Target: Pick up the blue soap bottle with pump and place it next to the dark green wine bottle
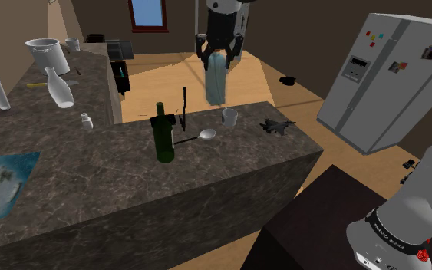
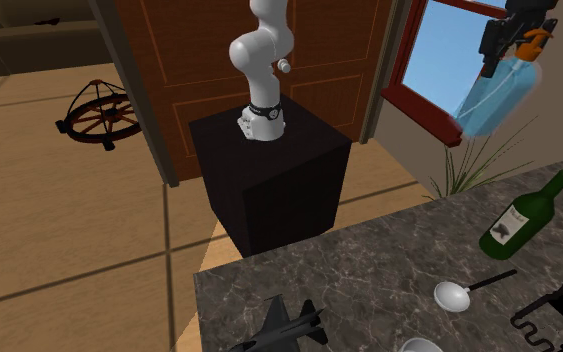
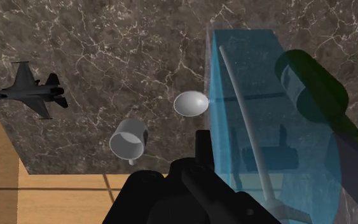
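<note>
Gripper point(image 1: 220, 55) clamped tight round the pump end of the translucent blue soap bottle point(image 1: 217, 80), hanging it in mid-air well above and to the shoulder view's right of the upright dark green wine bottle point(image 1: 163, 138) on the marbled counter point(image 1: 91, 180).

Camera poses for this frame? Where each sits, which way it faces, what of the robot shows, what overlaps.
Shoulder view: beside the stand, looking down across the counter; arm at lower right, gripper holding the soap bottle aloft.
Second exterior view: over the counter's far side, facing back at the stand; the arm's lower links and the gripper show.
Wrist view: on the hand, looking down along the gripper at the counter.
Shared: wine bottle, spoon and toy jet appear in all three.
</note>
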You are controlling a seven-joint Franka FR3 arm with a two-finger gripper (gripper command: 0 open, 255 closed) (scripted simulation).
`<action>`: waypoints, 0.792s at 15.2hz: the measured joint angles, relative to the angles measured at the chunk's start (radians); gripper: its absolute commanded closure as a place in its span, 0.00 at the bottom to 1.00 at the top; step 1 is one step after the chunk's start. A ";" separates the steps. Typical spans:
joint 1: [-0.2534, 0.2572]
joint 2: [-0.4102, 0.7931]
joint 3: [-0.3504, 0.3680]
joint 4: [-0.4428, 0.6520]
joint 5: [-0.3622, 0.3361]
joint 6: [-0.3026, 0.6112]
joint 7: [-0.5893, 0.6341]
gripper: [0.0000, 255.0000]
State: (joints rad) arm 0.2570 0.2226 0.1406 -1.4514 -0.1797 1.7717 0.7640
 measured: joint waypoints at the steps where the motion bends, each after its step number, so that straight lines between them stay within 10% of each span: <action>1: 0.015 0.035 0.007 0.050 -0.008 -0.019 0.018 1.00; 9: 0.172 0.388 0.030 0.595 -0.078 -0.232 0.126 1.00; 12: 0.177 0.399 0.030 0.575 -0.080 -0.204 0.140 1.00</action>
State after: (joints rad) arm 0.4342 0.6215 0.1710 -0.8768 -0.2598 1.5673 0.9040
